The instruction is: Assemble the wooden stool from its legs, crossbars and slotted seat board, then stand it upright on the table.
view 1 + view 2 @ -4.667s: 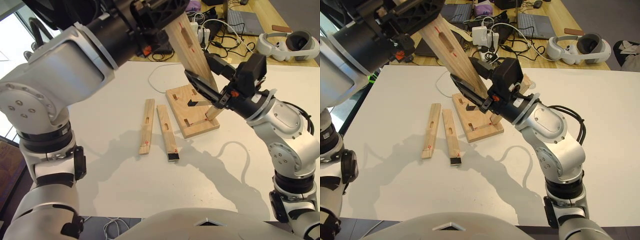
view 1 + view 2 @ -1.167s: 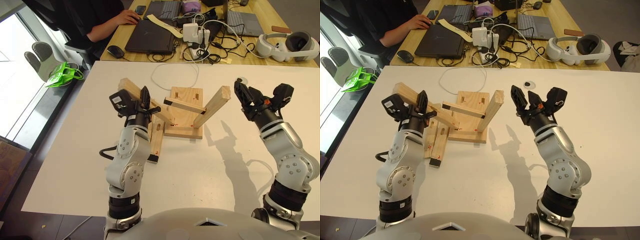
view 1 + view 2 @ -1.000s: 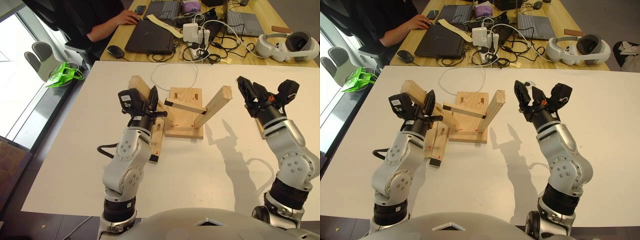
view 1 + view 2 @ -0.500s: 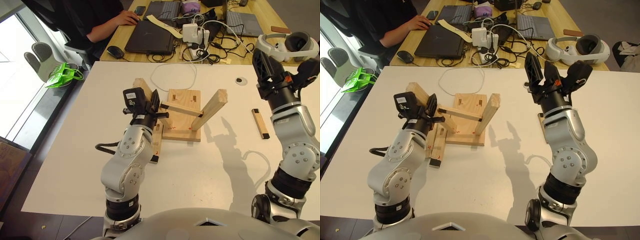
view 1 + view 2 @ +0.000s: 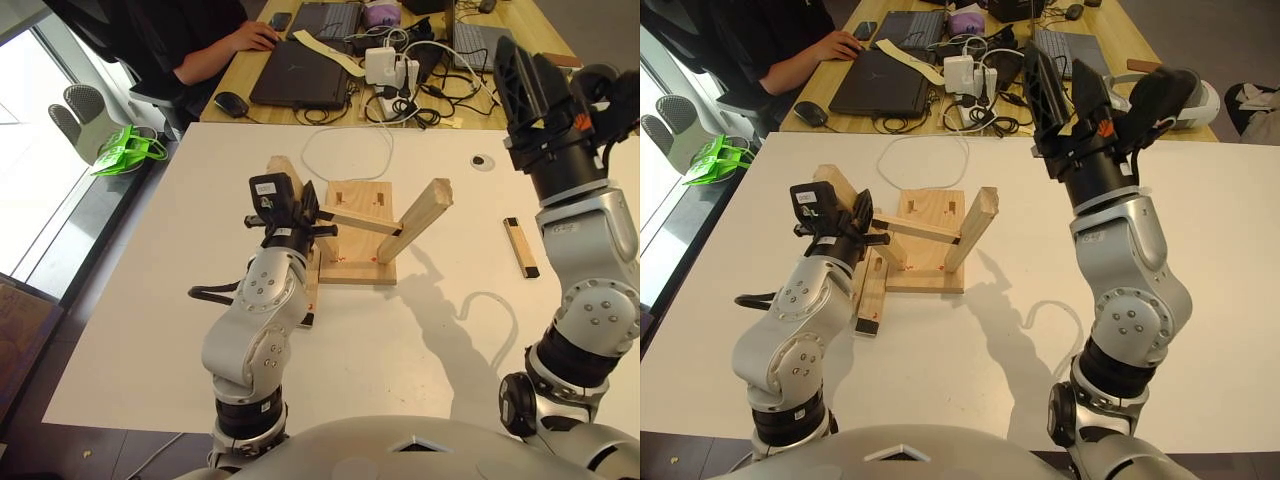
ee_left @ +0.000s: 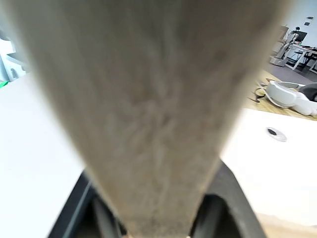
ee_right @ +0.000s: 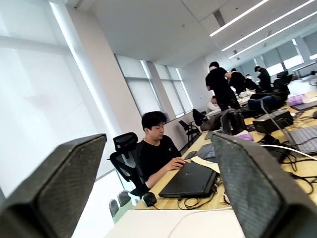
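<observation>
The slotted seat board (image 5: 362,266) lies flat on the white table (image 5: 180,300). One wooden leg (image 5: 421,214) stands tilted in its right side. A thin crossbar (image 5: 357,221) runs from that leg to a second leg (image 5: 281,168) at the board's left. My left gripper (image 5: 312,216) is shut on that second leg, which shows close up as the leg (image 6: 148,99) in the left wrist view. Two more wooden pieces (image 5: 309,298) lie under my left forearm. A short crossbar (image 5: 520,246) lies apart at the right. My right gripper (image 5: 522,62) is open, high above the table's far right, fingers (image 7: 54,193) spread wide.
A white cable (image 5: 335,140) loops on the table behind the board, and a cable's shadow curls near the right front. A small white disc with a black spot (image 5: 482,160) lies at the far right. The desk (image 5: 330,70) behind carries laptops, adapters and a headset (image 5: 1200,95).
My right arm has risen a little, and its gripper has opened wide. The board with its legs has slid slightly left. My left gripper keeps its hold on the leg.
</observation>
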Controlling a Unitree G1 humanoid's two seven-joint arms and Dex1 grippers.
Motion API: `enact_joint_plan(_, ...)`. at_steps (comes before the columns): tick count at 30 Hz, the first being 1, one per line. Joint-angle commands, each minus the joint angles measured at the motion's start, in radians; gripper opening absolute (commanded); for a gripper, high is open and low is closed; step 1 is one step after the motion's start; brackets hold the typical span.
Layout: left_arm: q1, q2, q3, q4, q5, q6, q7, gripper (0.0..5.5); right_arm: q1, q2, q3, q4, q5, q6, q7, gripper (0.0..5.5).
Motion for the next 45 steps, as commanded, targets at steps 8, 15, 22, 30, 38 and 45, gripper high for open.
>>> enact_joint_plan(8, 0.026, -0.12, 0.045, 0.028, -0.055, -0.069, 0.023, 2.84, -0.008, -0.02, 0.159, -0.09, 0.125, 0.052, 0.005, 3.93)
enact_joint_plan(15, 0.02, -0.107, 0.034, 0.014, -0.081, -0.137, 0.026, 3.41, 0.043, -0.076, 0.226, -0.12, 0.189, 0.082, 0.039, 3.93)
enact_joint_plan(22, -0.013, -0.101, 0.049, 0.015, -0.114, -0.179, 0.023, 4.15, 0.099, -0.156, 0.251, -0.105, 0.142, 0.088, 0.092, 3.93)
enact_joint_plan(30, -0.098, -0.046, 0.137, -0.006, -0.172, -0.221, 0.004, 4.15, 0.183, -0.334, 0.299, -0.069, 0.006, 0.122, 0.233, 3.93)
enact_joint_plan(38, -0.126, -0.04, 0.163, -0.019, -0.2, -0.21, 0.001, 4.15, 0.196, -0.402, 0.392, -0.051, -0.176, 0.062, 0.356, 3.93)
enact_joint_plan(45, -0.14, -0.036, 0.16, -0.028, -0.214, -0.21, -0.011, 4.15, 0.175, -0.408, 0.426, 0.018, -0.343, -0.035, 0.422, 3.93)
